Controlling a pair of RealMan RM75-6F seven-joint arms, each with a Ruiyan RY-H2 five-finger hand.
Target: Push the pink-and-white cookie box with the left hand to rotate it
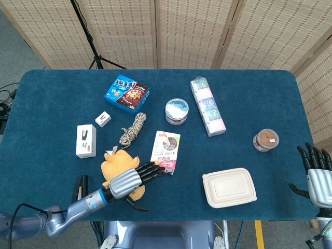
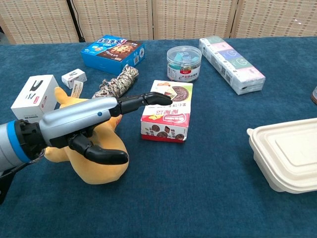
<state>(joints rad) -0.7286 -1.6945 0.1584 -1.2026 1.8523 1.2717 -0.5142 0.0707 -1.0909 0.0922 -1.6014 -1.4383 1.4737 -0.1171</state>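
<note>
A woven folding screen (image 1: 171, 31) stands behind the blue-covered table (image 1: 52, 93).

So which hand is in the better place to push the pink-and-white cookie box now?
The left hand: its fingertips reach the near-left end of the cookie box. The right hand is beyond the table's far right edge, open.

I work in a test lab: blue-clothed bench (image 1: 46, 104), woven screens (image 1: 181, 31), a tripod (image 1: 96, 52) behind.
</note>
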